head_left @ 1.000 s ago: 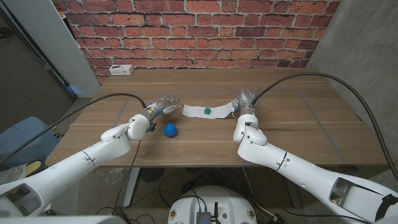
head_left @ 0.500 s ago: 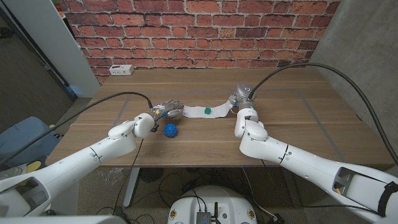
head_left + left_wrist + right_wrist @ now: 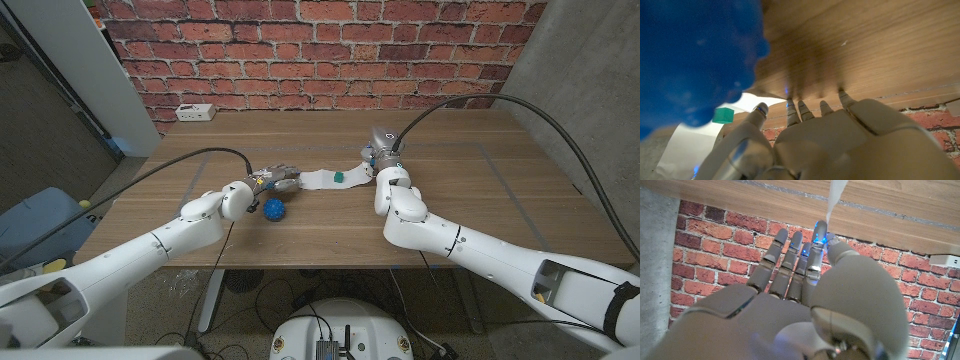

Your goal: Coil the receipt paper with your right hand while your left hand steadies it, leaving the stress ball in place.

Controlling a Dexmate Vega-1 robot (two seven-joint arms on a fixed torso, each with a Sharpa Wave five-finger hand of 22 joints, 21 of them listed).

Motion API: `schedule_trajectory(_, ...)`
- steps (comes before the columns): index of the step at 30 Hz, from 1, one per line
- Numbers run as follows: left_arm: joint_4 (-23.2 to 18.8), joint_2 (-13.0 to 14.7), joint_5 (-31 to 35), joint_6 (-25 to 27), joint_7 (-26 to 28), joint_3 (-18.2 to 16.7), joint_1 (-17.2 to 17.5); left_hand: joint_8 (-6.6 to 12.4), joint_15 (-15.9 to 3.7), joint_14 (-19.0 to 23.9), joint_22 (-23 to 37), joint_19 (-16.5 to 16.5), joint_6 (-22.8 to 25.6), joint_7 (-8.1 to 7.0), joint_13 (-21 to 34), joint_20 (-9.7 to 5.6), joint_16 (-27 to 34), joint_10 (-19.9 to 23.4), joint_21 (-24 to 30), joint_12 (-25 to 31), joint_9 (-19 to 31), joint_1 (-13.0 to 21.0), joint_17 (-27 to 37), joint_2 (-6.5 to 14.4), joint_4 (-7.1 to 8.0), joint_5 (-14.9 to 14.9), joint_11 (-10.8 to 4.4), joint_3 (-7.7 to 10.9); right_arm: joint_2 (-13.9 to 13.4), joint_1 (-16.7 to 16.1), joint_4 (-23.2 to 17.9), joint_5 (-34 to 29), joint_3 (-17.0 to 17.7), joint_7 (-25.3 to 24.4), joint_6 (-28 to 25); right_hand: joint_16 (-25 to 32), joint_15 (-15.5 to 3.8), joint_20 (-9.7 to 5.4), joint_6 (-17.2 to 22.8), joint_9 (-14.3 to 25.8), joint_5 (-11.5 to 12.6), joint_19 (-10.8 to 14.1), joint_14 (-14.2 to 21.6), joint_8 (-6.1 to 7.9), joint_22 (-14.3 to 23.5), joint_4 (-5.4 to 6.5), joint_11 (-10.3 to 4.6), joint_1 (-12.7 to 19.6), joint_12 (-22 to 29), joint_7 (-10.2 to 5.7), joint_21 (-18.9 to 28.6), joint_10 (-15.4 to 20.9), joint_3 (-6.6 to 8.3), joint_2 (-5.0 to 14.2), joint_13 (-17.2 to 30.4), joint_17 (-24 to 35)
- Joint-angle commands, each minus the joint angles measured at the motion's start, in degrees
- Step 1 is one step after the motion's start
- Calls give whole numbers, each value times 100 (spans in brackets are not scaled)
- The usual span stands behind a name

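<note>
Since earlier frames: right robot hand (image 3: pixel 371 163) drawn paper end inward, strip shorter; left robot hand (image 3: pixel 276 177) slid onto other end. Receipt paper (image 3: pixel 327 179) lies on surface (image 3: pixel 470 190) between both hands. Right pinches paper end between thumb and finger; left presses fingertips on strip, grasping nothing. Stress ball (image 3: pixel 274 209) just beside left robot hand. Risk: left wrist drift nudges ball; weak press lets strip slide.

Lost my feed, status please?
Left hand on receipt paper end. Right hand pinching other end. Stress ball beside left hand, untouched.
</note>
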Motion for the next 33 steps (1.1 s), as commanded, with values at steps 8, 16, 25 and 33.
schedule_trajectory(8,1,-60,202,179,-234,70,-88,29,-22,-141,24,-301,160,8,15,-67,69,210,36,46,-3,-91,2,30,59,41,-2,-19,334,206,33,-49,69,686,116,1371,-850,143,14,-32,1,133,808,18,131,-114,-95,315,119,-65,211,470,-277,-84,196,1344)
schedule_trajectory(16,-13,-52,150,240,-194,12,-55,-27,-27,-138,22,-301,88,-20,14,-65,59,141,39,-9,-2,-111,0,-8,66,45,-22,-40,682,-315,119,843,873,93,831,1490,-861,165,29,0,16,-219,723,22,162,-83,-120,339,202,-4,129,650,-276,-71,262,1566)
schedule_trajectory(25,-15,-49,98,268,-169,-9,-32,-49,-22,-133,21,-303,64,-33,13,-60,55,108,40,-35,-1,-119,-1,-19,71,49,-25,-47,797,-751,294,2266,1689,-53,2267,1701,-850,281,33,46,28,-436,738,17,191,-89,-30,398,327,66,102,821,-291,-79,356,1854)
schedule_trajectory(33,-6,-44,58,272,-149,-18,-27,-61,-21,-134,20,-301,47,-31,13,-54,51,101,41,-46,-1,-125,-2,-24,75,53,-28,-50,955,-766,651,3014,1867,-33,2935,1673,-833,407,15,88,50,-830,648,5,205,-79,-6,422,376,85,-8,779,-230,-74,444,1950)
